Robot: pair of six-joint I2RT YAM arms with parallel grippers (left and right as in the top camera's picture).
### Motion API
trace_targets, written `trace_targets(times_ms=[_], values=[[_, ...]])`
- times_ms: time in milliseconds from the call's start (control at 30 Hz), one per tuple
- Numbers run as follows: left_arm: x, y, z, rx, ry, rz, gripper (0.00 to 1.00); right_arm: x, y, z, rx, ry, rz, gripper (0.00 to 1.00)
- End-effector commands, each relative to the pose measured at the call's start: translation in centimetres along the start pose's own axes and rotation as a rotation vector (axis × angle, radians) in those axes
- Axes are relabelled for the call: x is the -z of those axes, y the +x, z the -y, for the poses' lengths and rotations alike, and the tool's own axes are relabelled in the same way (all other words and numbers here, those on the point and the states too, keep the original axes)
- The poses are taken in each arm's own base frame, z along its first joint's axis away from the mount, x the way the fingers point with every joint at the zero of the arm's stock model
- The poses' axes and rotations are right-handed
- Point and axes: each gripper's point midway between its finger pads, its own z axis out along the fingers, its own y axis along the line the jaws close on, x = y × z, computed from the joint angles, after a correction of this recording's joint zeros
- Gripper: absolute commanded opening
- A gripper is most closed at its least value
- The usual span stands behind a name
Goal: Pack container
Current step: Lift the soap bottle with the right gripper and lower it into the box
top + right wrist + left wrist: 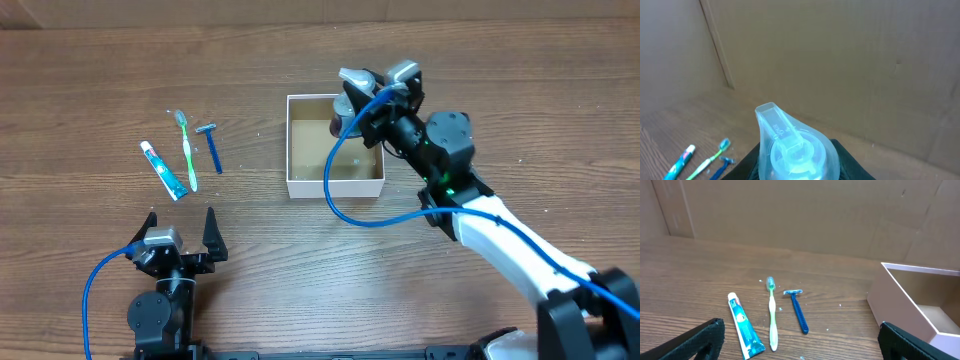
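Observation:
The container [335, 187], a square shallow box with white walls and a tan floor, sits mid-table; its near wall shows in the left wrist view [897, 302]. My right gripper [358, 108] hangs over the box's far right corner, shut on a clear plastic bottle [792, 145] with a pump top, which shows dark in the overhead view [343, 118]. My left gripper [181, 228] is open and empty near the front left, apart from everything; its jaws [805, 342] frame the toiletries.
A toothpaste tube [163, 169], a green toothbrush [187, 148] and a blue razor [212, 146] lie side by side left of the box. They also show in the left wrist view: tube [744, 326], brush [772, 315], razor [799, 311].

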Motion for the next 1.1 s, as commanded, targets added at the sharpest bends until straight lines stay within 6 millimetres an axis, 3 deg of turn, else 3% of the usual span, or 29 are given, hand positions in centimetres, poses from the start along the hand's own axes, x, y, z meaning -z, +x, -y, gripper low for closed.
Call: trace_targets(times_ms=[0,200,367,633,1067], values=[[0.0,-0.1,-0.2,0.014,-0.006,0.007,1.0,-1.5,-2.6,-0.1,0.013,-0.019,0.065,0.04],[0.0,-0.1,-0.2,0.014,-0.006,0.007,1.0,-3.3,-0.5,0.7,0.003,-0.005,0.026,0.04],[0.0,-0.1,-0.2,0.014,-0.006,0.007,1.0,-4.1,1.6,3.0,-0.048,0.116,-0.006,0.04],[0.0,-0.1,-0.2,0.014,-0.006,0.007,1.0,-4.7,3.6,3.4,-0.055,0.126,-0.043,0.04],[0.0,-0.1,-0.2,0.014,-0.006,0.007,1.0,-4.8,4.1,3.7,-0.056,0.137,-0.052,0.08]])
